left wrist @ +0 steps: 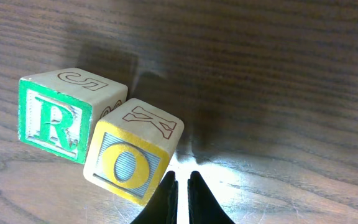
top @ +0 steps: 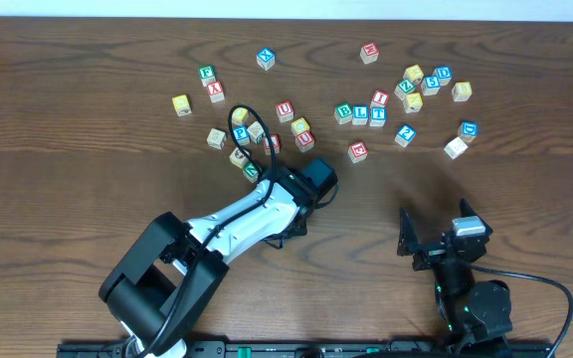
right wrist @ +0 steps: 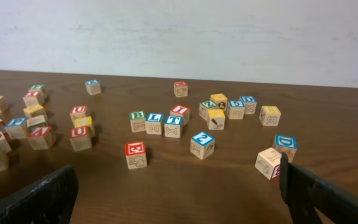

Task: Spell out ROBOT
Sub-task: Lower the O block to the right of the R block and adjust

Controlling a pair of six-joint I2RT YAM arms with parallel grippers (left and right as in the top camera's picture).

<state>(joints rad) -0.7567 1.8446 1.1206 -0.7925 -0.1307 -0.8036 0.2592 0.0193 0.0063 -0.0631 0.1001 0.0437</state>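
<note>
Left claw [left wrist: 183, 186] fully closed, empty, tips just beside yellow O cube [left wrist: 132, 160]; right claw [right wrist: 176, 171] spread wide, empty.

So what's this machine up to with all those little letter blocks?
It is spelling ROBOT with letter cubes. The left gripper, shut and empty, sits low by the yellow O cube, which stands next to the green R cube. The right gripper rests open, holding nothing. The green B cube and blue T cube lie further off.
</note>
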